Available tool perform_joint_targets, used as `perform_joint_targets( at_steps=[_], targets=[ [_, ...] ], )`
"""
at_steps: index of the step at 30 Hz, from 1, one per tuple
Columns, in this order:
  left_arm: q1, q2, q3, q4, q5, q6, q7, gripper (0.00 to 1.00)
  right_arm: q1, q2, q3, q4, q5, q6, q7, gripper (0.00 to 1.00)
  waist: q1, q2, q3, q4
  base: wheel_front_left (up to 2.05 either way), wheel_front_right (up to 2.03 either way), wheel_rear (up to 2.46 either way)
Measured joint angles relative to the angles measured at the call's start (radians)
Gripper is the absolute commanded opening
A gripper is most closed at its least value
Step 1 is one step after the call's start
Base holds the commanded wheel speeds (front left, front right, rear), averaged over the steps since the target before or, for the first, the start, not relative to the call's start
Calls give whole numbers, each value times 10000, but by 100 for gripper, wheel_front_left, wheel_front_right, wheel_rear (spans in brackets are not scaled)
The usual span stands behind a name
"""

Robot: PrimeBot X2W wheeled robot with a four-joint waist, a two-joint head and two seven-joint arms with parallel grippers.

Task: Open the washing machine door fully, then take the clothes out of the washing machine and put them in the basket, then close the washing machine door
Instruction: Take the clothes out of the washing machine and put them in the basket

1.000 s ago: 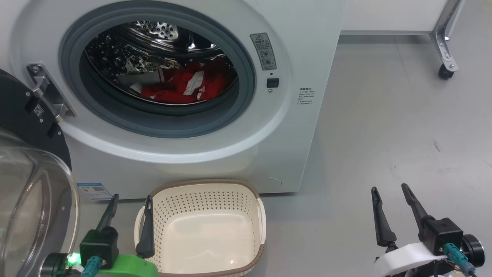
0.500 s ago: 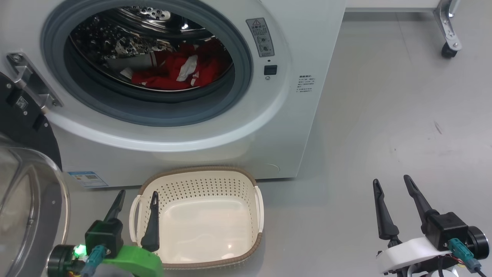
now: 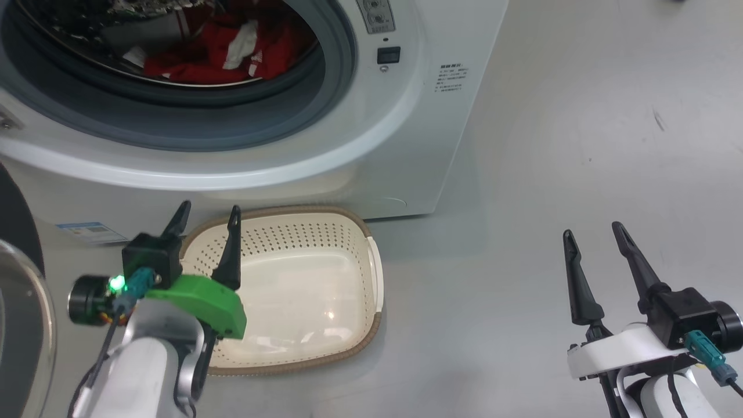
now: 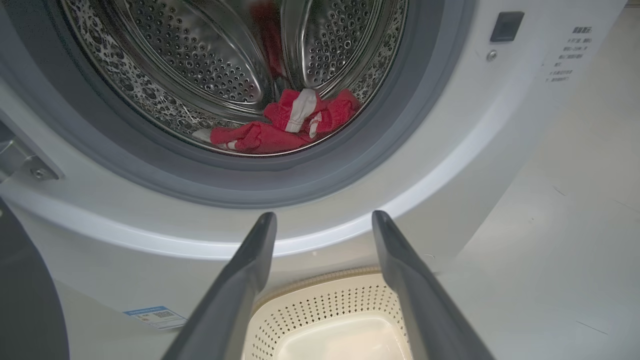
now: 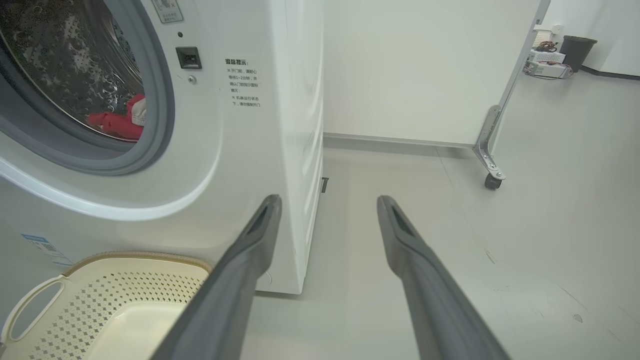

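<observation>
The white washing machine stands open, and its black glass-bowled door is swung out at the far left. Red clothes with white trim lie at the bottom of the steel drum, also seen as clothes and clothes. The cream basket sits empty on the floor in front of the machine. My left gripper is open above the basket's back left rim, pointing at the machine's front below the opening. My right gripper is open and empty over bare floor, right of the machine.
A blue label sticker is on the machine's lower front. A metal leg with a caster stands on the grey floor behind and to the right. A dark bin stands far back. Open floor lies right of the basket.
The head camera has tilted down, shifting the whole picture upward. My left gripper has lowered and come forward over the basket's left rim toward the machine. The right gripper has hardly moved.
</observation>
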Motion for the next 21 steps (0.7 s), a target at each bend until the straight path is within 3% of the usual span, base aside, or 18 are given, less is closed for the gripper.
perform_joint_targets(
  at_steps=[10, 21],
  targets=[
    [-2743, 130, 29, 853, -198, -460, 1114, 100, -708, 128, 25, -128, 8, 144, -17, 100, 0, -1, 1314, -530, 0, 0, 0],
    [-5231, 1012, 704, 2096, -257, -725, 2219, 100, -1318, 585, 184, 174, 194, 316, -180, 100, 1, 0, 2321, -1418, 0, 0, 0]
  ],
)
